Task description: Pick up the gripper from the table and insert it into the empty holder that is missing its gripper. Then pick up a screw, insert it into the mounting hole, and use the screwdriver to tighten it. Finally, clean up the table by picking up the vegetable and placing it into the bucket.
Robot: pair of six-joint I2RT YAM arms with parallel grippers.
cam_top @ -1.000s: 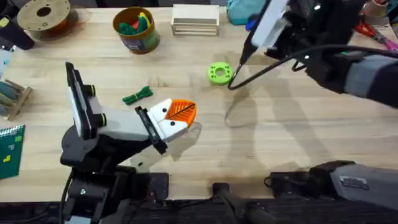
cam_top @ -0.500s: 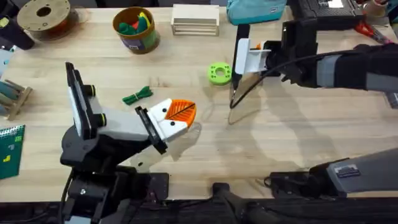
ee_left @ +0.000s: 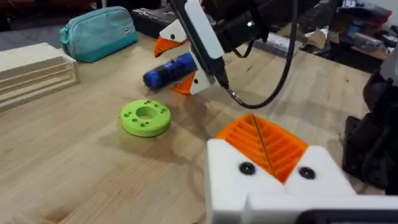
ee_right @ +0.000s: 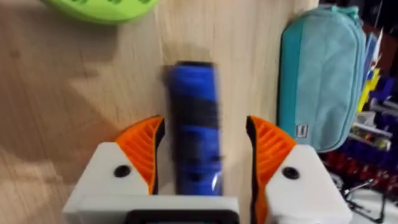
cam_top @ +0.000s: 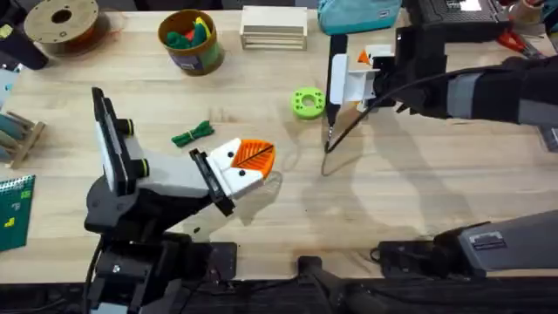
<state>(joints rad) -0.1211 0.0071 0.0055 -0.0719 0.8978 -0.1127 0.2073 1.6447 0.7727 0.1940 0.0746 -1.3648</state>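
Your right claw [cam_top: 349, 77] sits low over the far part of the desk [cam_top: 418, 192], just right of the bright green ring [cam_top: 307, 102], and its orange pads stand apart with the blue screwdriver [ee_right: 196, 127] lying on the wood between them; in the right wrist view there is a gap on each side of the barrel, so the claw is open around it, not clamped. The teal pouch [ee_right: 323, 74] lies just beyond. Your left claw [cam_top: 248, 166] rests near the desk's middle, with an orange ribbed gripper [ee_left: 264, 143] seated in its white holder [ee_left: 273, 186]; its fingers are together. The dark green vegetable [cam_top: 193, 133] lies on the desk just behind the left claw, well short of the bucket [cam_top: 191, 40], which stands at the far edge beside the cream slatted box [cam_top: 274, 27].
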